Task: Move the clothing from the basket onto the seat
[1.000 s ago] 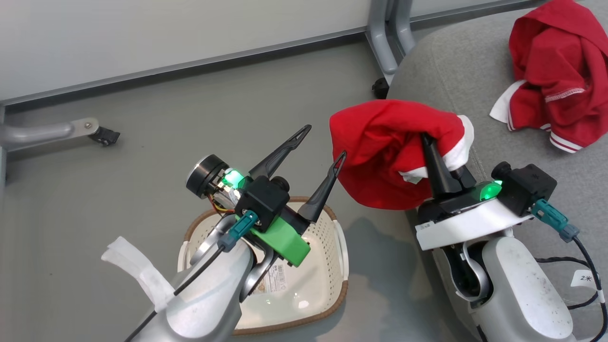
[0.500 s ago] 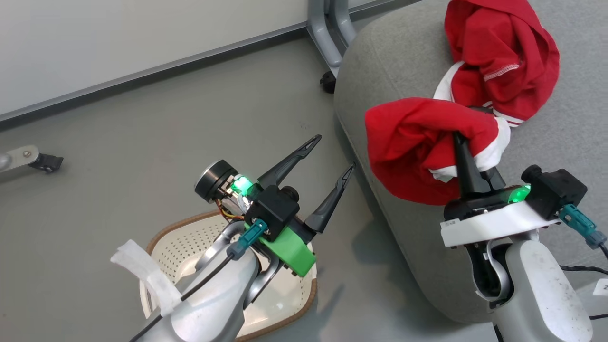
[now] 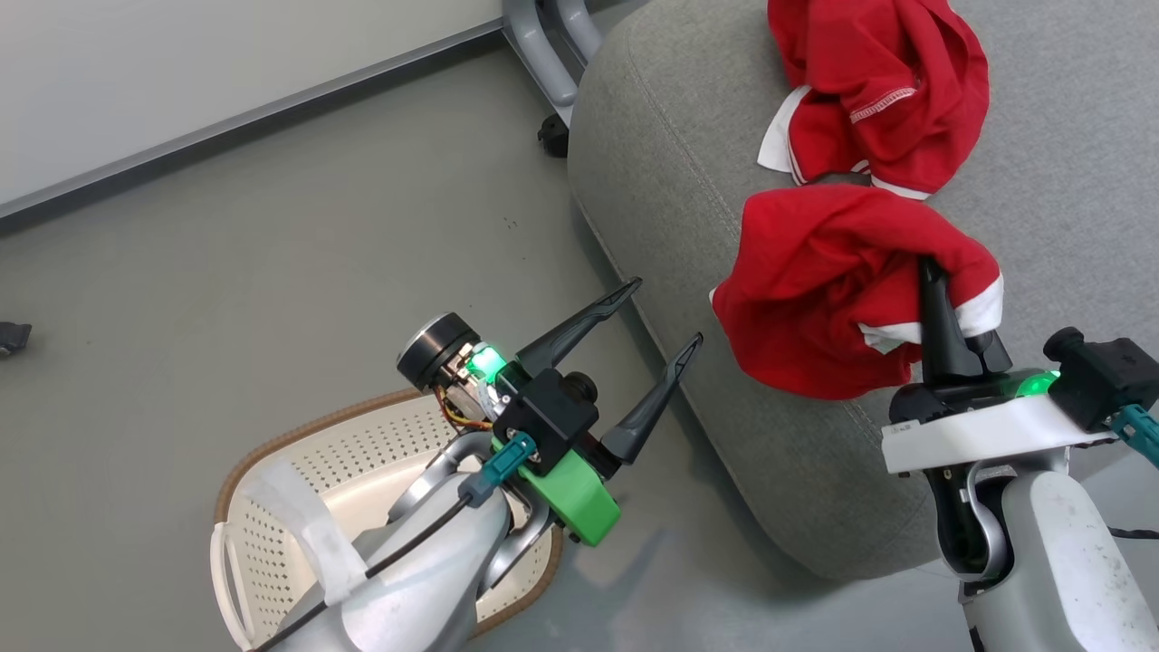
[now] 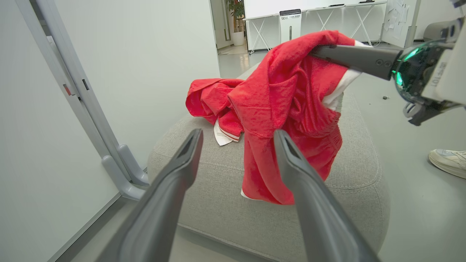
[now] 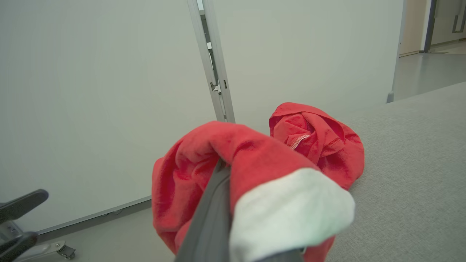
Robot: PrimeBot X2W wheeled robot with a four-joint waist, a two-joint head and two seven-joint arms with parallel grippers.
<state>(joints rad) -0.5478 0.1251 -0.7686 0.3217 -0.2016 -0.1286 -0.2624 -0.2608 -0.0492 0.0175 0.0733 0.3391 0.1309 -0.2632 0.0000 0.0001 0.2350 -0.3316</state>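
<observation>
Head view, looking down. The right tool [image 3: 937, 299] is clamped shut on a bright red garment [image 3: 833, 290] with a white cuff. It holds the cloth bunched and lifted, so the loose end hangs over the rounded front edge of the grey seat [image 3: 670, 181]. In the left wrist view the hem hangs against the cushion's side. The lift seems meant to carry the trailing cloth past that edge before it is let go.

A second red garment [image 3: 878, 81] lies crumpled on the seat top, just beyond the held one and close to it, possibly touching.

The left tool [image 3: 665, 312] hovers with its two dark fingers spread wide and nothing between them. It is above the floor [image 3: 272, 272], near the seat's edge.

The cream basket [image 3: 272, 430] sits on the floor at lower left, partly under the left arm. The part that shows is bare perforated plastic.

Open grey cushion spreads to the right of both garments, so there is room for a drop farther in from the edge. Released where it is now, the cloth could likely slide off the rounded side. A person's shoe [image 4: 449, 162] stands on the floor beyond the seat.
</observation>
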